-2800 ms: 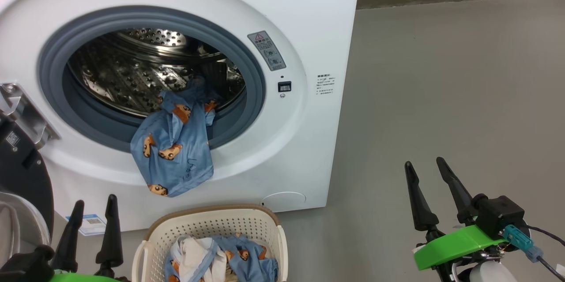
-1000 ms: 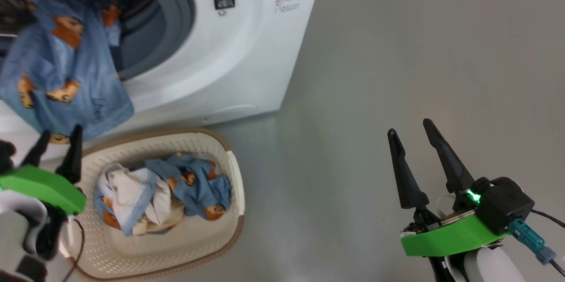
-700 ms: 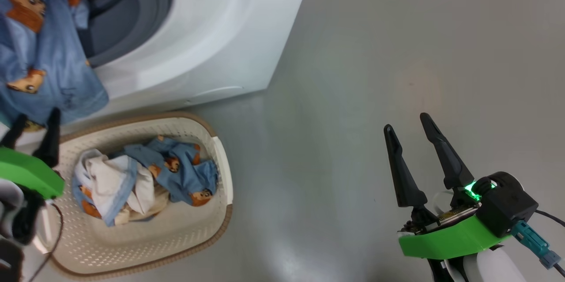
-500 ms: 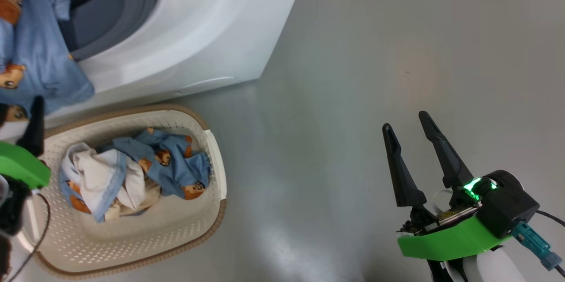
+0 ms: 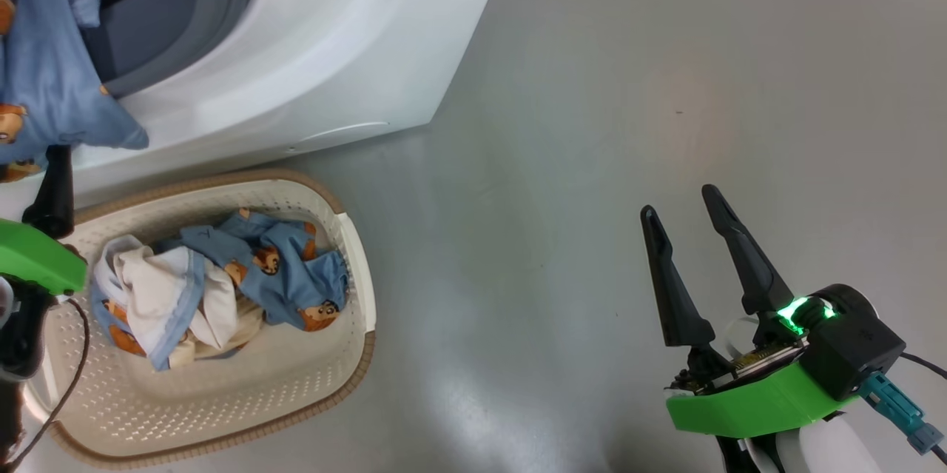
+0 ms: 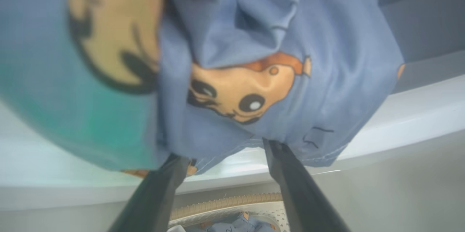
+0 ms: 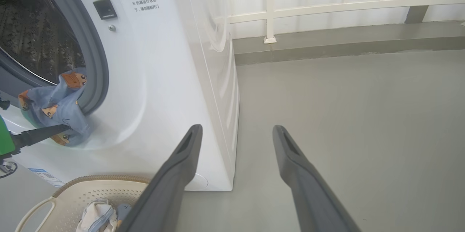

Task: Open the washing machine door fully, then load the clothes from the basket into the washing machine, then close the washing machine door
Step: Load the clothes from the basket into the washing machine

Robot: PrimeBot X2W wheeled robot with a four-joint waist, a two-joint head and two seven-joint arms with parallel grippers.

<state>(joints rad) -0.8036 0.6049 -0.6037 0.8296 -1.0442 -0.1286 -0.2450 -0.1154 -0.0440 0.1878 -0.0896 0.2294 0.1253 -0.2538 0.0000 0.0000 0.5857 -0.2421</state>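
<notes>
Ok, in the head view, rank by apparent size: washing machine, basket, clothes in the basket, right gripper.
1. washing machine and basket: about alike; machine cropped by the frame.
2. clothes in the basket and right gripper: close too; the gripper sits nearer the camera, so unranked.

At upper left, white washing machine (image 5: 311, 51), mouth open; light-blue cartoon-print garment (image 5: 44, 88) draped out over grey seal (image 5: 170, 21). At lower left, cream basket (image 5: 222, 417), upright, holding crumpled blue and white clothes (image 5: 222, 280).
</notes>
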